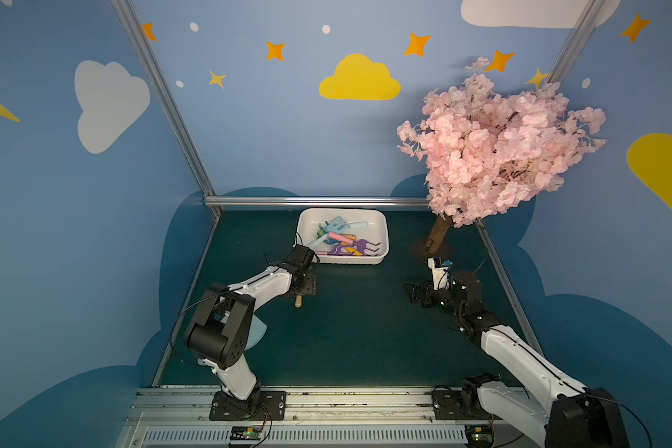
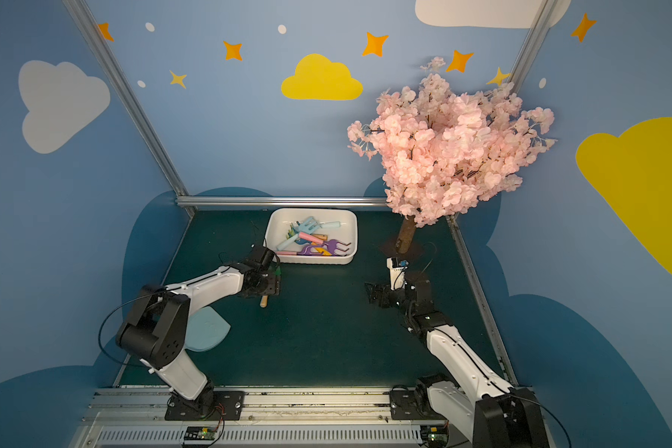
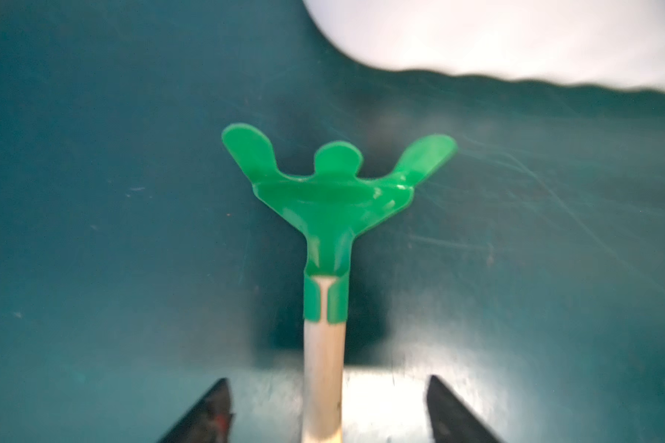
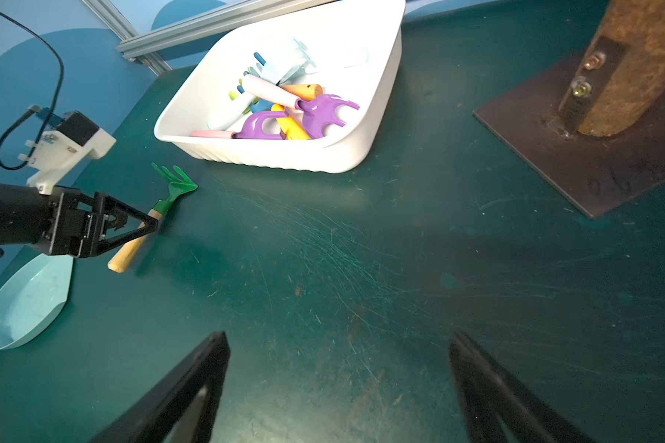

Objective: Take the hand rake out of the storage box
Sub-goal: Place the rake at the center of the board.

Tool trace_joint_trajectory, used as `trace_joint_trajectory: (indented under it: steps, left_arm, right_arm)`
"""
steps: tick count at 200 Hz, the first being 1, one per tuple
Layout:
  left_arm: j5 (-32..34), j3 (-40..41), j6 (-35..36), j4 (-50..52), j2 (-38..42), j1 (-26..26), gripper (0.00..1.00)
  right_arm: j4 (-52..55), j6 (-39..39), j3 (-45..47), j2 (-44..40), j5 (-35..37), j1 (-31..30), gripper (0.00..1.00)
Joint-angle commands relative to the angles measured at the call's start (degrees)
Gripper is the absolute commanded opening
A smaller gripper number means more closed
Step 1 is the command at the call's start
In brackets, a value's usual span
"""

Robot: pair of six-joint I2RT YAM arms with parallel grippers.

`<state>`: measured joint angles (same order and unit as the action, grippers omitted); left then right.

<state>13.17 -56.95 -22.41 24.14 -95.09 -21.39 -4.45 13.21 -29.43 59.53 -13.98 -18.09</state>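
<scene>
Since the jaws of the left gripper (image 3: 328,381) stand wide apart, it holds nothing. The wooden handle (image 3: 323,360) lies between the jaws with a gap on each side. The rake (image 3: 334,199) lies flat on the tabletop (image 3: 93,230), out of the box and just beside the box's near left corner. Its green head is the end nearer the box, but the job is not done yet. The rake looks light and stiff. Its three prongs are thin, so they are a poor place to grab. The handle is round and smooth, so it may roll or slip. I think the middle of the handle is the best place to pinch it. The box (image 1: 385,232) sits by the far edge of the tabletop, near the middle. It holds a pile of toy tools (image 4: 269,92) in purple, pink, pale blue, yellow and orange. They lie across each other, and some have prongs too. A pale blue scoop (image 4: 27,299) lies empty near the left edge, partly under the left arm. The right gripper (image 4: 338,339) hangs over the right side of the tabletop. It is well apart from the rake, with its jaws wide and nothing between them.
</scene>
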Motion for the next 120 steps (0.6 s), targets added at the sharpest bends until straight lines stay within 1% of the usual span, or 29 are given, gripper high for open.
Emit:
trace_joint_trajectory:
  steps: [1,6,27,43,51,76,83,97,112,120]
  left_arm:
    - [-1.21,2.01,0.78,-0.52,3.83,0.01,0.98]
    - [-1.26,2.58,0.79,-0.8,4.65,-0.02,1.0]
    - [-1.34,5.45,1.03,-2.69,8.39,0.15,1.0]
    - [-1.89,8.2,2.01,-4.46,11.99,0.54,1.0]
    - [-2.22,9.78,2.84,-5.68,14.01,0.67,1.0]
    - [-1.82,15.68,3.91,-10.52,20.3,1.6,1.0]
    - [-2.5,17.59,4.11,-12.52,21.27,1.81,1.0]
    - [-4.19,18.95,4.4,-14.0,23.11,2.02,1.0]
    - [-6.6,19.16,4.85,-14.48,24.3,2.04,1.0]
    - [-7.77,19.47,5.19,-15.24,24.69,2.03,1.0]
  right_arm:
    - [3.23,-0.16,-6.37,2.44,2.23,-3.67,0.87]
    - [4.1,-0.2,-7.86,3.31,3.8,-5.09,0.86]
    - [8.49,-2.01,-16.69,9.47,11.54,-11.74,0.81]
    - [11.34,-2.94,-23.39,15.45,13.64,-14.4,0.8]
    - [12.26,-3.32,-26.42,18.49,14.16,-15.14,0.77]
    - [14.97,-5.49,-36.95,29.38,14.58,-16.82,0.76]
    - [16.14,-6.58,-40.3,32.83,14.12,-16.98,0.76]
    - [19.67,-9.92,-47.39,39.46,11.69,-16.99,0.77]
    - [23.79,-11.64,-55.22,46.26,15.77,-16.99,0.74]
    - [27.05,-13.16,-60.15,50.06,16.35,-17.08,0.72]
